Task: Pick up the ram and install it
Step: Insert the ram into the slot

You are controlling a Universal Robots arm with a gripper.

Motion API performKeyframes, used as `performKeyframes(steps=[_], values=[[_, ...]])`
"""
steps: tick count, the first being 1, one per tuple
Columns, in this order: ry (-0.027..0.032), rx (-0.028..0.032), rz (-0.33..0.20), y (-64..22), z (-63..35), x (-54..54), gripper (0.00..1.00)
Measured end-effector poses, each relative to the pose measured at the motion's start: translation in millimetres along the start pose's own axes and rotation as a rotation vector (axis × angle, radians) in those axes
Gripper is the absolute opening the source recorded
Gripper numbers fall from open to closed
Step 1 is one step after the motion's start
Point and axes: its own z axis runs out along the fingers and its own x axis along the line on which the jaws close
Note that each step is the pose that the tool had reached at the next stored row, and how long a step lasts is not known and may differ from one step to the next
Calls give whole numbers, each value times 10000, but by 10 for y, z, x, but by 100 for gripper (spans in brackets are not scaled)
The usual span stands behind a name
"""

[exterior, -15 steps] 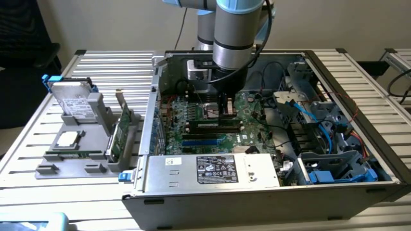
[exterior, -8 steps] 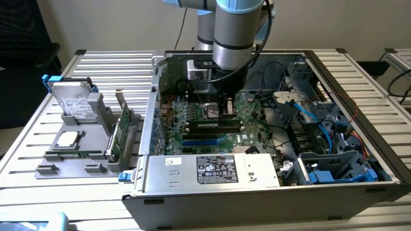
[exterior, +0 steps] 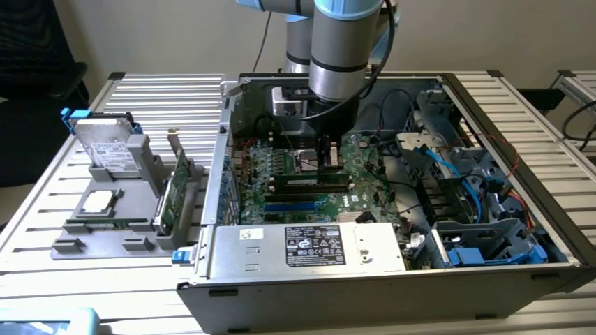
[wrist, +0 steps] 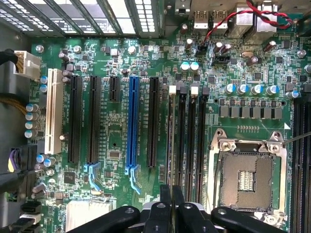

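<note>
We're reading a printed label (exterior: 314, 246) on the power supply (exterior: 377, 244), and none of it comes through legibly.

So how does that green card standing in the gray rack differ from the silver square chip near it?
The green card stands upright on its edge; the silver chip lies flat. The green card is a long board; the silver chip is a small square. Both rest in the gray rack, outside the computer case, on the exterior view's left.
</note>
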Motion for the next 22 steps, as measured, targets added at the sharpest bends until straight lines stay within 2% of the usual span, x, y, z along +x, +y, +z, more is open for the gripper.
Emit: performKeyframes(steps=[9,22], values=[[13,1,0,-1,8,-10,13],[79,-1,0,-1,26,-11,13]])
